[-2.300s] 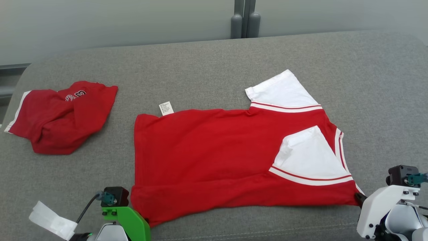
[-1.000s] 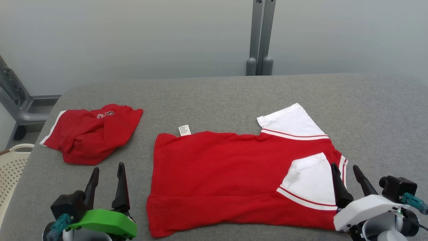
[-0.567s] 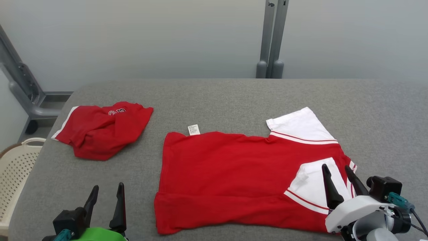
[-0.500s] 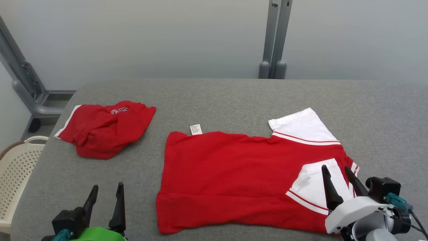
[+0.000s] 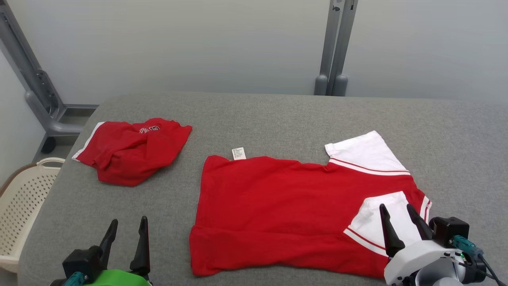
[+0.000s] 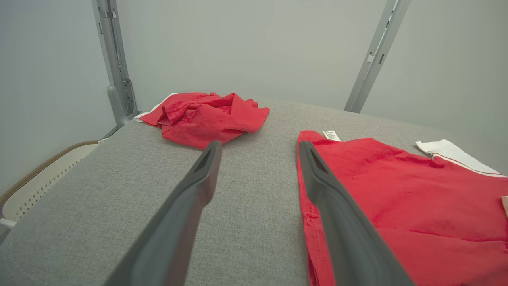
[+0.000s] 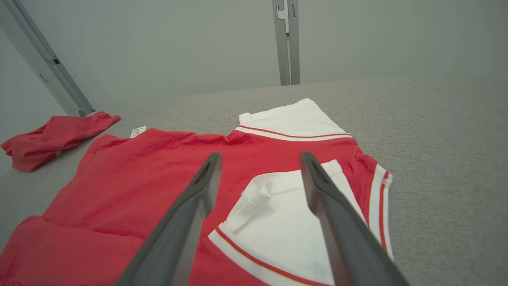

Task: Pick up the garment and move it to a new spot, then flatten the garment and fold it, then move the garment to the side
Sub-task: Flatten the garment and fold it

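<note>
Head view: two red garments lie on the counter [image 5: 278, 115]: the flat garment [image 5: 285, 210] centre-right, the crumpled garment [image 5: 131, 153] far left. One basket [image 5: 20, 198] stands beside the counter's left edge.

Left wrist view: left gripper [image 6: 260, 143] fingers spread wide, empty, over bare counter.

Right wrist view: right gripper [image 7: 260, 155] fingers spread wide, empty, over the flat garment's white sleeve.

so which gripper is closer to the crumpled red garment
Left. The left gripper is just short of the crumpled garment, not touching; the right gripper is over the white sleeve of the flat shirt.
</note>
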`<state>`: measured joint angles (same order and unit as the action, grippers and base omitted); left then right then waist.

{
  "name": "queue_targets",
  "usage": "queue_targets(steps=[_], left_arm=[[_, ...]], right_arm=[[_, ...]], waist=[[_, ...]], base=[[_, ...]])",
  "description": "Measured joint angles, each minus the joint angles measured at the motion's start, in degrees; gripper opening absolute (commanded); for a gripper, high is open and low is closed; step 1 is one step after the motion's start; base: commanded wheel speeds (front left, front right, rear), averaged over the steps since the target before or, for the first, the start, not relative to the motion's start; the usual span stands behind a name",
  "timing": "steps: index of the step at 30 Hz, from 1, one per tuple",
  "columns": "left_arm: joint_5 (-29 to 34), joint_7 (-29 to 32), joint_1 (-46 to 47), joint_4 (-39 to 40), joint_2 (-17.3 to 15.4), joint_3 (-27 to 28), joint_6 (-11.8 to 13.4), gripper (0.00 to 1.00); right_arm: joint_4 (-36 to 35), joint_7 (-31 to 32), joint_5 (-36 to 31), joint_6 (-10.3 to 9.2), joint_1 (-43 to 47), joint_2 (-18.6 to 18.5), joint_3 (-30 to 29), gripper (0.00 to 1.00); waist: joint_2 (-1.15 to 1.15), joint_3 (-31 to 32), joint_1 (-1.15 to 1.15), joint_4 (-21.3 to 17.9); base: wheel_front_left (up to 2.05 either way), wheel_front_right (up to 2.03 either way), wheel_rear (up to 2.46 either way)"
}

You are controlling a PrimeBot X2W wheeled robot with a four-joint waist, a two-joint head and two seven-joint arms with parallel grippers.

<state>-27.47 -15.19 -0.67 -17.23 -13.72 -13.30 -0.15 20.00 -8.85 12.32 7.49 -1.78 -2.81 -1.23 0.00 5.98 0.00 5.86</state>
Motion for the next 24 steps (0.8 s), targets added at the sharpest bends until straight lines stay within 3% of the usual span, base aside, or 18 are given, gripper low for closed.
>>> queue_targets(steps=[16, 21, 24], left_arm=[[1.75, 0.0, 1.35, -2.38, 1.37, 0.91, -2.21, 1.0], [1.8, 2.7, 5.37, -4.54, 1.53, -0.02, -2.46, 1.0], [2.2, 6.36, 10.38, -6.47, 1.12, -1.23, -2.98, 1.0]], right_arm=[[-0.52, 2.8, 0.07, 0.0, -1.01, 0.01, -0.82, 1.0], [-1.94, 7.58, -1.63, 0.0, -4.17, -0.16, -0.7, 1.0], [-3.13, 12.66, -1.56, 0.0, -7.72, -2.33, 1.41, 1.0]], waist=[[0.0, -1.86, 0.0, -1.29], [0.0, -3.02, 0.0, -1.08], [0.0, -4.17, 0.0, -0.91]], base=[[0.0, 0.0, 0.0], [0.0, 0.0, 0.0], [0.0, 0.0, 0.0]])
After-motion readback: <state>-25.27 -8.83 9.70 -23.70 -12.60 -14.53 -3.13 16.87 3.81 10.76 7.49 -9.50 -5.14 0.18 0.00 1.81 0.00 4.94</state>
